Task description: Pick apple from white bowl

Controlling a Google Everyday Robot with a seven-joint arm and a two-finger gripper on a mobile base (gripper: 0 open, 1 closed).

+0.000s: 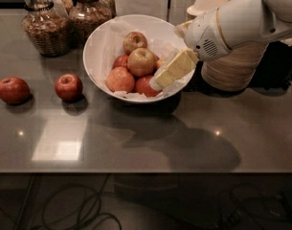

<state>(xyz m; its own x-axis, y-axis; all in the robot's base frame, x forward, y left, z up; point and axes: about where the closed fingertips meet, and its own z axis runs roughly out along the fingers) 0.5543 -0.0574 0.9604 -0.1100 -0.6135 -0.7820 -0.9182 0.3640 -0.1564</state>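
The apple (142, 61) sits atop the pile in the white bowl (94, 47), not yet picked. My gripper (161, 79) hangs inside the bowl's right rim, just beside the apple. It is released. The grasp remains.

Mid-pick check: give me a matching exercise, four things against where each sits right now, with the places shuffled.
Things:
1. pale yellow-green apple
2. leftmost deep red apple
3. yellowish two-finger gripper
4. stack of beige disposable bowls

Places:
A. on the dark glossy table, left of the bowl
B. right of the bowl, behind the white arm
C. atop the pile in the wide white bowl
D. over the bowl's right side

Pairs: 1-C, 2-A, 3-D, 4-B.
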